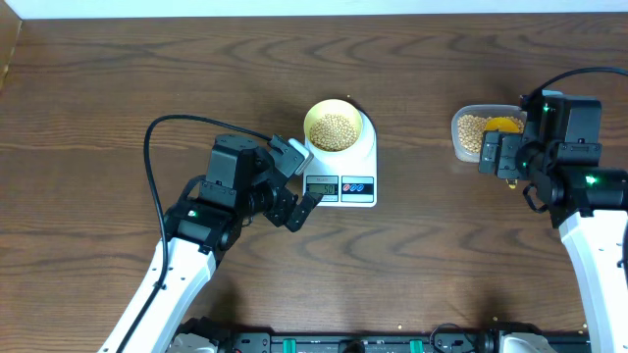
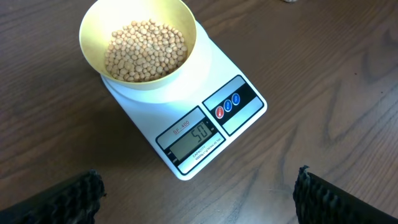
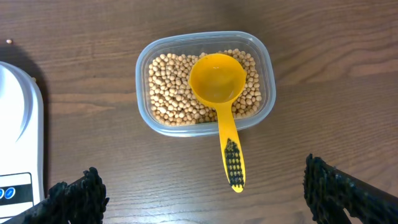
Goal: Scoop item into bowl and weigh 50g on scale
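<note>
Two claws show, and both are wide open with nothing in them. The left claw (image 1: 297, 182) hangs near the front left corner of the scale (image 2: 208, 65), in the middle of the overhead picture, not touching it. The yellow bowl (image 2: 134, 14) sits on the back part of the scale. A heap of beans (image 2: 145, 51) lies in the bowl. The little screen (image 2: 189, 138) on the scale reads 50.

The right claw (image 3: 206, 198) hangs just by the clear tub (image 3: 144, 68), at the right side of the overhead picture. More beans fill the tub. A yellow scoop (image 3: 217, 78) lies on them, cup up and empty, with its handle sticking out over the rim. Everything stands on a brown wooden table (image 1: 147, 69).
</note>
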Controlling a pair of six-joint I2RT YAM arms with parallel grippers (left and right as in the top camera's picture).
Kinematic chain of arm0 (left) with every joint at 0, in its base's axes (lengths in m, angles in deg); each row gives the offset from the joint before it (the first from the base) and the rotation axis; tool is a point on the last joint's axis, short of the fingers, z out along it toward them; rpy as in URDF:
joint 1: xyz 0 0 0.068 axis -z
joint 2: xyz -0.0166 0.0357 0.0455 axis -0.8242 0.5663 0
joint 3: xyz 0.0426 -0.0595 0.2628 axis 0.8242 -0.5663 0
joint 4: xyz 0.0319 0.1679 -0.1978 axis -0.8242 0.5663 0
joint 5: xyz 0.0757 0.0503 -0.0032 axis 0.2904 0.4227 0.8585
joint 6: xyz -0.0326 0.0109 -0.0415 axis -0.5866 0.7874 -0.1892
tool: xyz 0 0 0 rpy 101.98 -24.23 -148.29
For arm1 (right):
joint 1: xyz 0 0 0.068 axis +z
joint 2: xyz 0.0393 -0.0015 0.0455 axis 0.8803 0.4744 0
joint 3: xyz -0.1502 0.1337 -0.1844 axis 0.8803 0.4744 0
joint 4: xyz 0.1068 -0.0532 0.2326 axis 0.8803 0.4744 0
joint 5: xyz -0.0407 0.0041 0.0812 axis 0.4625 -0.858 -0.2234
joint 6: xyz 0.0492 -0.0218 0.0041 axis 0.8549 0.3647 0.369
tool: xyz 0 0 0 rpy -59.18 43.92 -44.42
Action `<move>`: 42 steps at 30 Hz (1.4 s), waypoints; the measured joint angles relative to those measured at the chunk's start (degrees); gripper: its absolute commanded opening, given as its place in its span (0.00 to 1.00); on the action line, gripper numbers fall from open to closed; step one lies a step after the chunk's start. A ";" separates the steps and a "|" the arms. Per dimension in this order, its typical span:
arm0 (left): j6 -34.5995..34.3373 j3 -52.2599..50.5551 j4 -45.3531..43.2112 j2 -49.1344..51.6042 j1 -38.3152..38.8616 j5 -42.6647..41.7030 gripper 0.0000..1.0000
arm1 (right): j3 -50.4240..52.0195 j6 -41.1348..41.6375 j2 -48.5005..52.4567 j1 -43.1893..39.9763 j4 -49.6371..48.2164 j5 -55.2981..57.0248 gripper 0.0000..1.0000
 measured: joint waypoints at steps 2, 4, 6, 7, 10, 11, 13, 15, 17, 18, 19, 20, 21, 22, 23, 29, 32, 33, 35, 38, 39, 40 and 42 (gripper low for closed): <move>0.00 0.00 0.00 0.00 0.00 0.00 1.00 | 0.00 0.00 0.00 0.00 0.00 0.00 0.99; 0.00 0.00 0.00 0.00 0.00 0.00 1.00 | 0.00 0.00 0.00 0.00 0.00 0.00 0.99; 0.00 0.00 0.02 0.00 0.00 0.00 1.00 | 0.00 0.00 0.00 0.00 0.00 0.00 0.99; 0.02 0.00 0.00 0.00 0.00 0.00 1.00 | 0.00 0.00 0.00 0.00 0.00 0.00 0.99; 0.00 0.00 0.00 0.00 0.00 0.00 1.00 | 0.00 0.00 0.00 0.00 0.00 0.00 0.99; 0.00 0.00 0.02 0.00 0.00 0.00 1.00 | 0.00 0.00 0.00 0.00 0.00 0.00 0.99; 0.00 0.00 0.00 0.00 0.00 0.00 1.00 | 0.00 0.00 0.00 0.00 0.00 0.00 0.99; 0.00 0.00 0.00 0.00 0.00 0.00 1.00 | 0.00 0.00 0.00 0.00 0.00 0.00 0.99; -0.24 0.00 0.00 0.00 0.00 0.00 1.00 | 0.00 0.00 0.00 0.00 0.00 0.00 0.99; -0.72 0.00 0.00 0.00 0.00 0.02 1.00 | 0.00 0.00 -0.02 0.00 0.02 0.00 0.99; -1.70 0.00 -0.04 0.00 0.02 0.31 1.00 | 0.00 0.00 0.00 0.00 0.00 0.00 0.99; -3.50 0.00 -0.09 0.00 0.02 1.01 1.00 | 0.00 0.00 0.00 0.00 0.00 0.00 0.99; -4.63 0.00 -0.11 0.00 0.02 1.57 1.00 | 0.00 0.00 0.00 0.00 0.00 0.00 0.99; -6.38 0.00 -0.11 0.00 0.04 2.25 1.00 | 0.00 0.00 0.00 0.00 0.00 0.00 0.99; -7.63 0.00 -0.13 0.00 0.17 2.89 1.00 | 0.00 0.00 0.00 0.00 0.00 0.00 0.99; -14.60 0.00 -0.20 0.00 5.42 8.81 1.00 | 0.00 0.00 0.00 0.00 0.00 0.00 0.99; -18.56 0.00 -0.20 0.00 9.68 13.46 1.00 | 0.00 0.00 -0.02 0.00 0.00 0.00 0.99; -19.96 0.00 -0.20 0.00 11.17 15.28 1.00 | 0.00 0.00 0.00 0.00 0.00 0.00 0.99; -23.63 0.00 -0.11 0.00 14.49 19.61 1.00 | 0.00 0.00 -0.02 0.00 0.00 0.00 0.99; -29.90 -0.79 0.00 0.00 19.08 26.80 1.00 | 0.00 0.00 0.00 0.00 0.02 0.00 0.99; -32.06 -1.51 -0.11 0.00 20.46 29.03 1.00 | 0.00 0.00 -0.02 0.00 0.00 0.00 0.99; -34.07 -2.43 -0.20 0.00 21.70 31.06 1.00 | 0.00 0.00 0.00 0.00 0.02 0.00 0.99; -37.94 -4.37 -0.31 0.02 23.63 34.47 1.00 | 0.00 0.00 0.00 0.00 0.02 0.00 0.99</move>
